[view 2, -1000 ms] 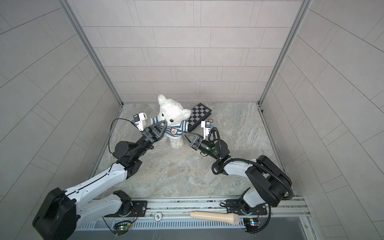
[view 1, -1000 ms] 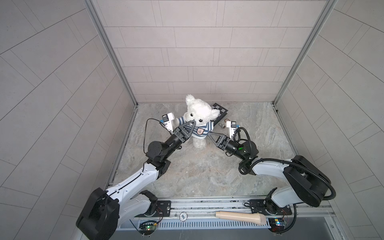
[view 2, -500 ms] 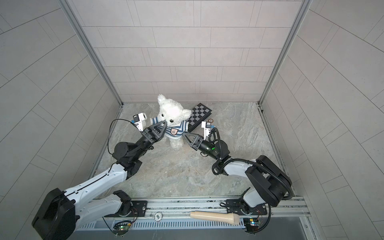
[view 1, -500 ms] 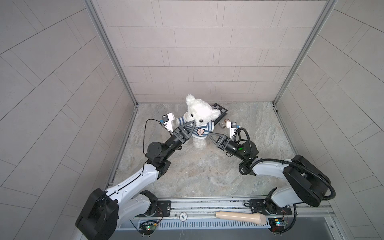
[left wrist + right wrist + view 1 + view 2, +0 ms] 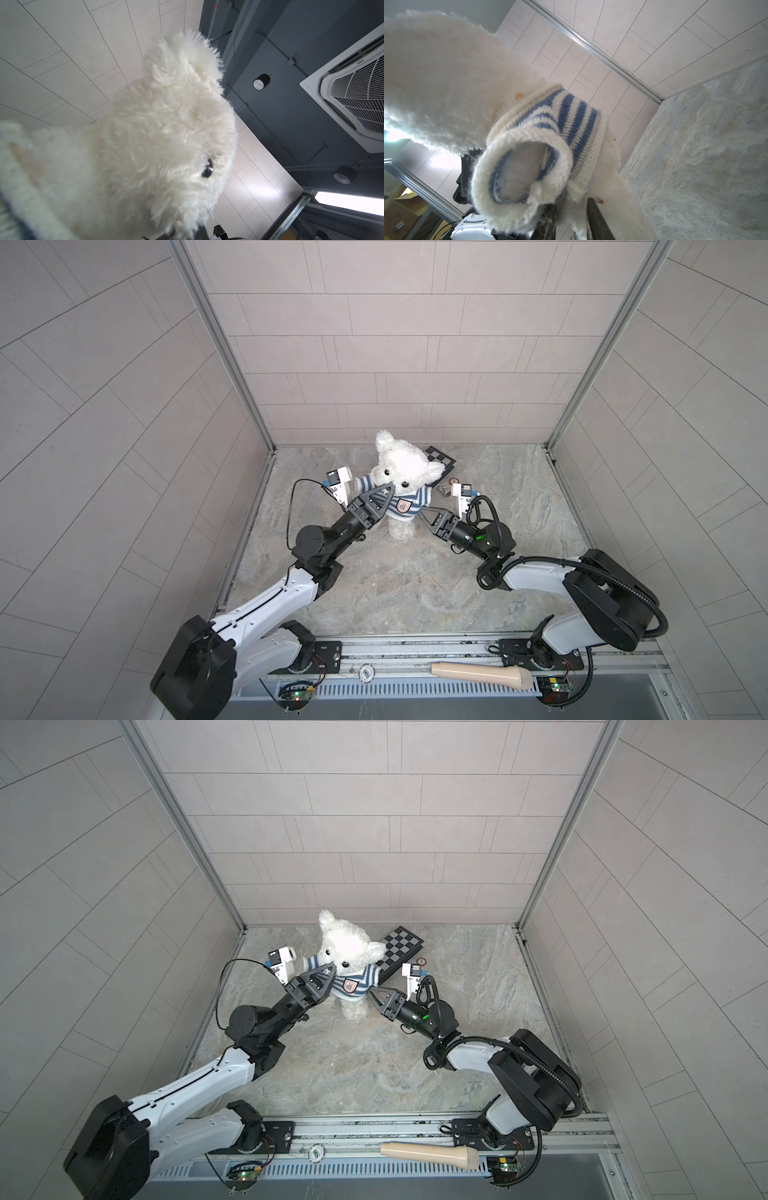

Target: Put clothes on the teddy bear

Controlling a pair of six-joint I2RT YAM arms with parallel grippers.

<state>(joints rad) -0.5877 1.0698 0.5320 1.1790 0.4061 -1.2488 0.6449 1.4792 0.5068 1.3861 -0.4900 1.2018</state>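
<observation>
Bear part-dressed: the teddy bear [image 5: 405,466] stands upright toward the back of the worktop [image 5: 415,585], between your two arms. The striped shirt [image 5: 417,498] is already over head and chest, crest badge [image 5: 402,505] facing front.

Left to do, by the look of it: in the right wrist view the sleeve cuff [image 5: 564,155] gapes w/ no paw showing past its rim.

Your left gripper [image 5: 389,488] is closed, tips at the collar under the bear's chin; can't tell if knit is pinched. Your right gripper [image 5: 424,512] sits at the shirt's side hem, jaws a narrow gap w/ fuzz between. Grip or not, can't tell.

A chessboard [image 5: 441,458] lies just behind the bear, a small disc [image 5: 455,480] near it; neither seems in your way. A beige handle-shaped piece [image 5: 482,674] rests on the front rail [image 5: 395,649], well apart.
</observation>
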